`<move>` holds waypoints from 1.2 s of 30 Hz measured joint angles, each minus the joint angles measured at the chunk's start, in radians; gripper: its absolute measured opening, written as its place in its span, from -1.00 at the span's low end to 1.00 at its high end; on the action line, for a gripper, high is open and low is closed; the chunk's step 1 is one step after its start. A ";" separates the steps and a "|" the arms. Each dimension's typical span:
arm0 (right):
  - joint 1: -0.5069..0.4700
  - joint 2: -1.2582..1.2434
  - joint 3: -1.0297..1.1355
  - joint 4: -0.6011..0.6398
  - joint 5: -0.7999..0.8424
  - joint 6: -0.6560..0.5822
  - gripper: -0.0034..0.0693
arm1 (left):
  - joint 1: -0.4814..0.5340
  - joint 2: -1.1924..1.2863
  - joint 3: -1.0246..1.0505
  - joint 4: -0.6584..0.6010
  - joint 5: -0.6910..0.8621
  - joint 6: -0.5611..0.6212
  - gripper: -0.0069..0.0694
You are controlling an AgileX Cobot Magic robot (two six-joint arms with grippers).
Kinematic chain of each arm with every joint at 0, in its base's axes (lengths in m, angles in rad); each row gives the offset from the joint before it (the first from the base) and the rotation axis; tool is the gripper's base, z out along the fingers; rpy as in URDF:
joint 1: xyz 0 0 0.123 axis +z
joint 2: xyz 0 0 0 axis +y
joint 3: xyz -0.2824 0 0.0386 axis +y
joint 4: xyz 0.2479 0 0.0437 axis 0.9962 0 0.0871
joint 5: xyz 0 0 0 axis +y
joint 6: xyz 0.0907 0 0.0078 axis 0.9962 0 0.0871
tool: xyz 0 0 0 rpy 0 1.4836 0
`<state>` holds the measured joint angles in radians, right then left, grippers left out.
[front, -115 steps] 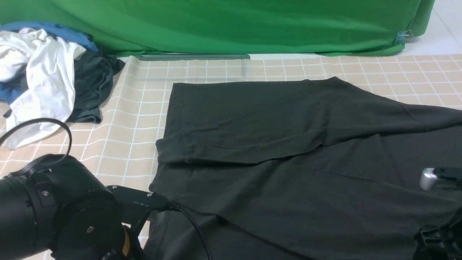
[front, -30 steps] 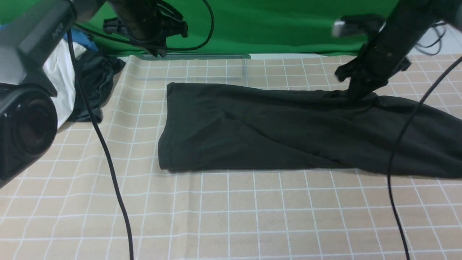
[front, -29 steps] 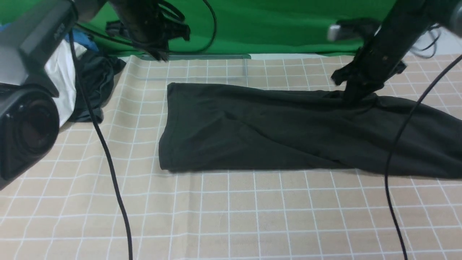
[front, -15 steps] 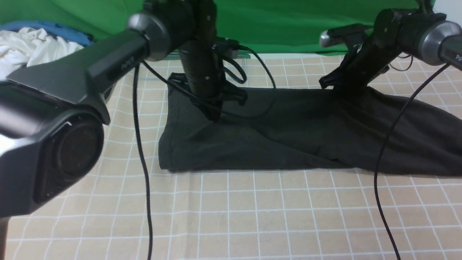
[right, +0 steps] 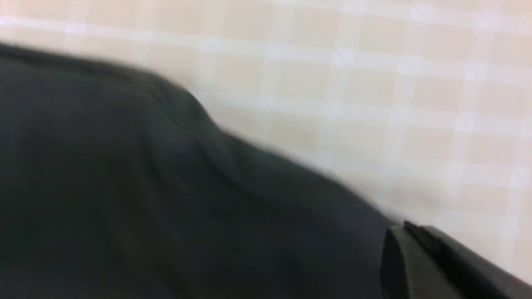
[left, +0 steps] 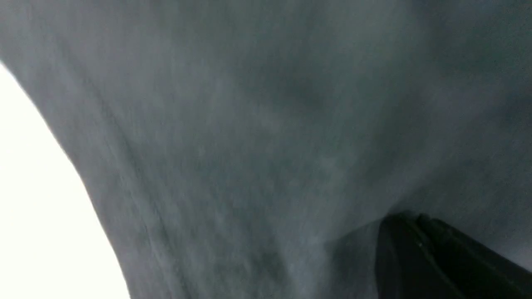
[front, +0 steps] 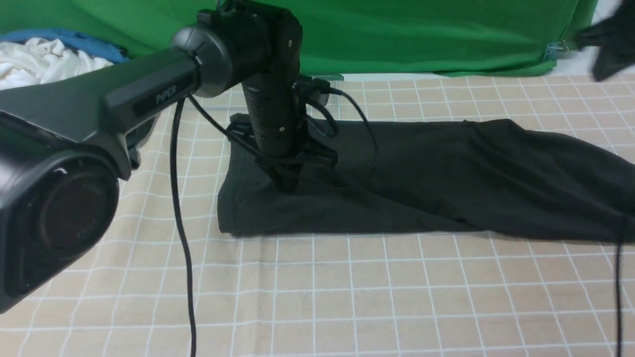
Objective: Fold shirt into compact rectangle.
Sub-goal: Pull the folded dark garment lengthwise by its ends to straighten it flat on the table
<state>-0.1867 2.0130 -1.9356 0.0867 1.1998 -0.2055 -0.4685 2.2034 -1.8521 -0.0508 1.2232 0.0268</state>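
Note:
The dark green-black shirt [front: 446,178] lies as a long folded band across the checked table [front: 372,297], and its right end runs out of frame. Its logo is hidden. My left gripper [front: 287,187] points down onto the band's left part. In the left wrist view the left gripper [left: 401,220] is shut, its tips touching the shirt [left: 249,145], with no cloth seen between them. My right gripper [front: 603,49] is a dark blur high at the far right, clear of the shirt. In the right wrist view the right gripper [right: 399,230] is shut and empty above the shirt's edge [right: 124,187].
A pile with a white garment [front: 44,62] and a blue one [front: 74,37] sits at the back left, partly behind my left arm. A green backdrop [front: 421,34] closes the far side. Arm cables [front: 181,238] hang over the near table.
The right gripper has left the shirt's far edge and swung up to the far right. The left gripper has slid a little nearer along the shirt's left part.

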 joint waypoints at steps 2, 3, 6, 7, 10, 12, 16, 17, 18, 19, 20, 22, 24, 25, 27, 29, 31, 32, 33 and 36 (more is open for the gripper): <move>-0.075 -0.061 0.122 -0.002 0.010 0.009 -0.77 | 0.000 0.003 0.007 0.000 -0.004 0.000 -0.77; -0.113 -0.081 0.177 -0.002 0.014 0.018 -0.74 | 0.000 0.007 0.007 0.000 -0.012 0.000 -0.77; -0.222 -0.097 0.304 -0.006 0.005 0.055 -0.47 | 0.000 0.018 0.008 -0.001 -0.041 0.000 -0.77; -0.254 -0.095 0.334 -0.007 -0.007 0.068 -0.35 | 0.000 0.022 0.010 -0.001 -0.054 0.000 -0.77; -0.309 -0.084 0.379 -0.001 -0.032 0.080 -0.05 | 0.000 0.030 0.012 -0.003 -0.077 0.000 -0.77; -0.329 -0.075 0.396 0.023 -0.064 0.081 0.18 | 0.000 0.032 0.014 -0.012 -0.093 -0.001 -0.77; -0.331 -0.052 0.397 0.078 -0.138 0.068 0.39 | 0.000 0.032 0.015 -0.019 -0.109 0.002 -0.77; -0.327 -0.041 0.397 0.094 -0.154 0.064 0.41 | 0.000 0.032 0.015 -0.019 -0.110 0.003 -0.77; -0.325 -0.028 0.397 0.109 -0.169 0.057 0.42 | 0.000 0.032 0.015 -0.019 -0.110 0.004 -0.77; -0.322 -0.015 0.397 0.119 -0.181 0.053 0.42 | 0.000 0.032 0.015 -0.019 -0.110 0.004 -0.77; -0.318 0.003 0.397 0.126 -0.198 0.047 0.42 | 0.000 0.032 0.015 -0.019 -0.110 0.005 -0.77; -0.313 0.028 0.397 0.132 -0.214 0.042 0.40 | 0.000 0.032 0.015 -0.019 -0.113 0.005 -0.77; -0.308 0.050 0.397 0.136 -0.222 0.040 0.27 | 0.000 0.032 0.015 -0.019 -0.113 0.005 -0.77; -0.305 0.059 0.397 0.139 -0.225 0.035 0.12 | 0.000 0.032 0.015 -0.019 -0.114 0.005 -0.77; -0.301 0.069 0.397 0.150 -0.234 0.010 -0.36 | 0.000 0.032 0.015 -0.019 -0.117 0.005 -0.77; -0.297 0.072 0.395 0.150 -0.241 -0.016 -0.64 | 0.000 0.032 0.015 -0.019 -0.120 0.005 -0.77; -0.295 0.071 0.376 0.150 -0.241 -0.036 -0.76 | 0.000 0.032 0.015 -0.019 -0.120 0.005 -0.77; -0.295 0.068 0.359 0.145 -0.240 -0.038 -0.77 | 0.000 0.032 0.015 -0.019 -0.120 0.005 -0.77; -0.296 0.066 0.345 0.142 -0.240 -0.037 -0.77 | 0.000 0.032 0.015 -0.019 -0.120 0.005 -0.77; -0.303 0.061 0.290 0.137 -0.228 -0.034 -0.77 | 0.000 0.032 0.015 -0.019 -0.120 0.005 -0.77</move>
<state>-0.4901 2.0744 -1.6459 0.2239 0.9714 -0.2397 -0.4685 2.2352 -1.8373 -0.0700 1.1028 0.0319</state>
